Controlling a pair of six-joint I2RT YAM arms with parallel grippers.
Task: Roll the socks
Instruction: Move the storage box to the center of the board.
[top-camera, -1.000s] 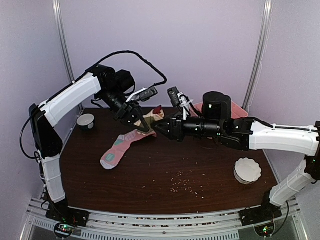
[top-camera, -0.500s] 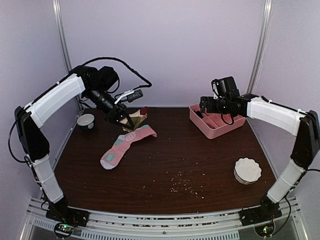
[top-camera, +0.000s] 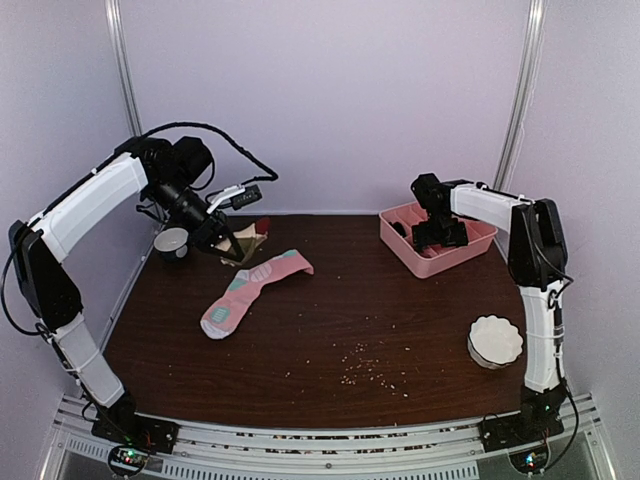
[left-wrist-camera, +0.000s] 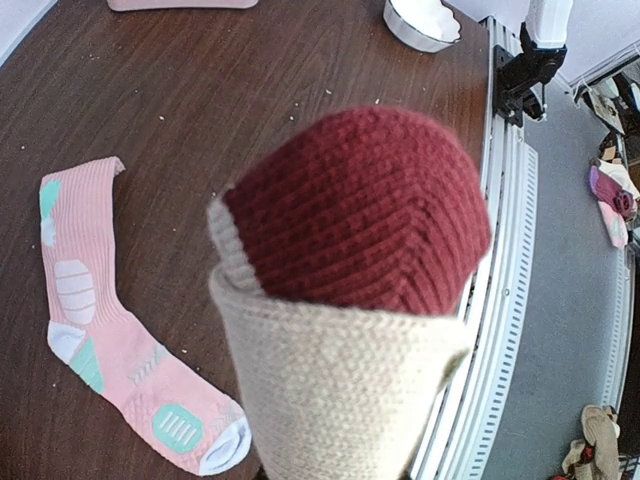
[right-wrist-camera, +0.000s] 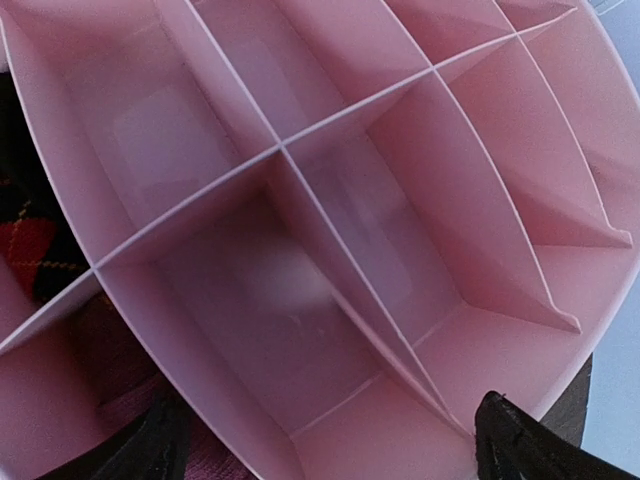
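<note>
Reaching in from the back left with its elbow bent, our left hand pinches the beige sock above the worktop. The pink sock lies flat just beside it. Our right hand hangs spread wide over the pink tray.

Pink divided tray back right; white bowl (fluted) front right.

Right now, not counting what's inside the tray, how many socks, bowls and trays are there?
Socks: 2, pink-and-mint fabric sock, beige-and-maroon knitted sock
Bowls: 2, white fluted bowl, small pale bowl
Trays: 1, pink plastic divided tray
Total: 5
</note>
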